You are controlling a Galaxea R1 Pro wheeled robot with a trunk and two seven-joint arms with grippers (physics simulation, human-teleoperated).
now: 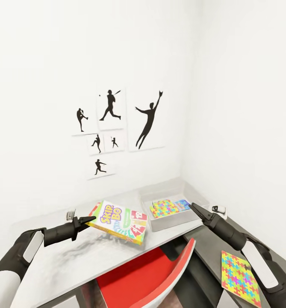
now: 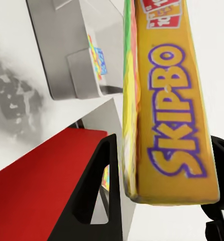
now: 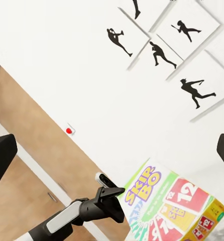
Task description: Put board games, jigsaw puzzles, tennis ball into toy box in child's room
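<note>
The left gripper (image 1: 88, 221) is closed on one end of the Skip-Bo board game (image 1: 119, 222) and holds it above the table (image 1: 70, 261), the box tilted, its far end pointing toward the toy box (image 1: 173, 224). In the left wrist view the yellow edge of the game (image 2: 175, 108) runs lengthwise between the two black fingers (image 2: 99, 191), which press on its faces. In the right wrist view the same box (image 3: 172, 206) shows its printed top, with the left gripper (image 3: 114, 197) clamped at its near corner.

The toy box is a shallow grey tray that sits on the table just beyond the game, against the corner of the white walls. Inside it lie a jigsaw puzzle (image 1: 164, 208) with a bright multicoloured pattern and, touching it on the side away from the game, a smaller blue box (image 1: 184, 204) whose print is too small to read.

The right gripper (image 1: 196, 209) hovers at the near rim of the toy box and has nothing in it; in its own wrist view the finger tips stand wide apart at the two edges of the picture.

A second jigsaw puzzle (image 1: 240, 278) lies flat on a dark surface below the toy box, beside the right forearm. A red chair (image 1: 145, 278) stands tucked under the table's near edge, in front of the toy box. Baseball silhouette prints (image 1: 117, 128) hang on the wall above the toy box.
</note>
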